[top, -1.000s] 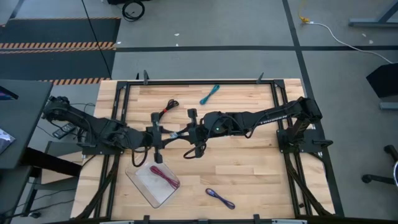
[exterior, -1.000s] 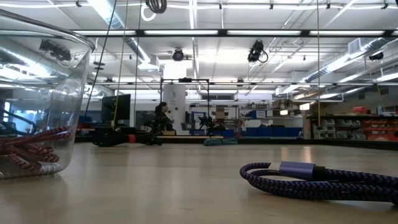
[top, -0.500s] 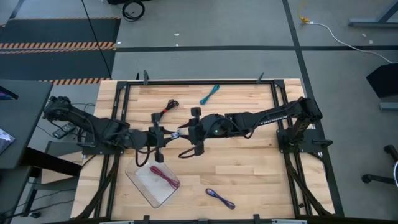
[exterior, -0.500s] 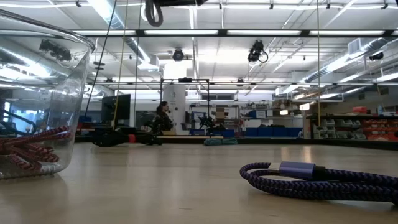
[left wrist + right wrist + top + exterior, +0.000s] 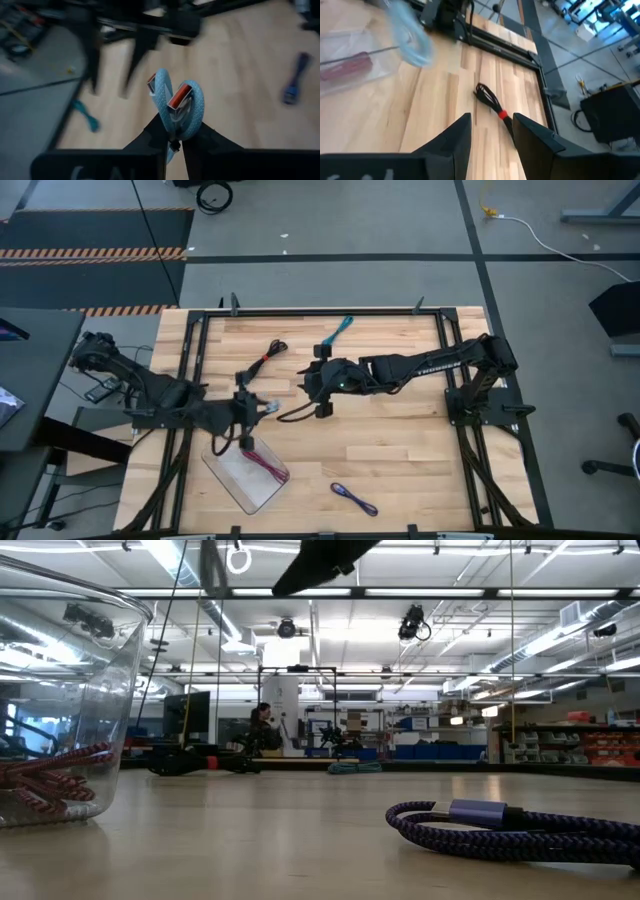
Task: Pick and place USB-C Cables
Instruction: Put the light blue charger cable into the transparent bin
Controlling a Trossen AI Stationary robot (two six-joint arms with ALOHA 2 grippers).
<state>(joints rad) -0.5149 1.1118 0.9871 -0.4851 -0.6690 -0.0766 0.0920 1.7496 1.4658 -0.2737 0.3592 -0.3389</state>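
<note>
My left gripper (image 5: 256, 407) is shut on the pale blue-grey cable (image 5: 178, 101), above the table just beyond the clear tray (image 5: 232, 480). The magenta cable (image 5: 265, 464) lies in the tray. My right gripper (image 5: 304, 381) is open and empty at mid-table, its fingers (image 5: 490, 125) pointing toward the black-and-red cable (image 5: 492, 101), which lies flat at the far left (image 5: 266, 356). The teal cable (image 5: 337, 331) lies near the far edge. The purple cable (image 5: 353, 498) lies near the front edge. My left gripper pinches the coiled pale blue-grey cable at the lower bend of its loops (image 5: 174, 129) between its two fingertips. The coil stands out beyond the fingertips, with its two orange-lined plug ends (image 5: 180, 95) farthest from them. The cable is lifted clear of the table.
A black metal frame (image 5: 330, 310) runs round the table's edges. In the low view the tray wall (image 5: 70, 700) stands close at the left and the purple cable (image 5: 510, 830) lies at the right. Bare wood lies between the tray and the purple cable.
The two grippers, close together at mid-table a second ago, have parted. My left gripper has drawn back toward the tray with the pale blue-grey cable. My right gripper has moved toward the far edge and turned toward the black-and-red cable.
</note>
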